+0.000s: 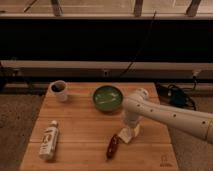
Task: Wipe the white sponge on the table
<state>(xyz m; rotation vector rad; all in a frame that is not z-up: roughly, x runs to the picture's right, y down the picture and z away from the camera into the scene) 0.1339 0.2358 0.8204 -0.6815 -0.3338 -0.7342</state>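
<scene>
Gripper (131, 126) of mine was down at the white sponge (129, 134), pressing it onto the table (80, 125) near the front right, just beside a reddish-brown thing (113, 146). Honestly couldn't tell whether I was clenched on it or just pushing. I'd guess the wipe was underway, with most of the wood left to cover.

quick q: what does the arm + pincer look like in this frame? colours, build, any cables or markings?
The arm is off-white, made of thick rounded tubular segments with a bulbous joint at the wrist end, entering from the right. No cables on it are visible, but a row of small dark dots runs along it. The pincer is the same pale colour and sits over the table, right by the white sponge; its finer build is too indistinct to describe.
</scene>
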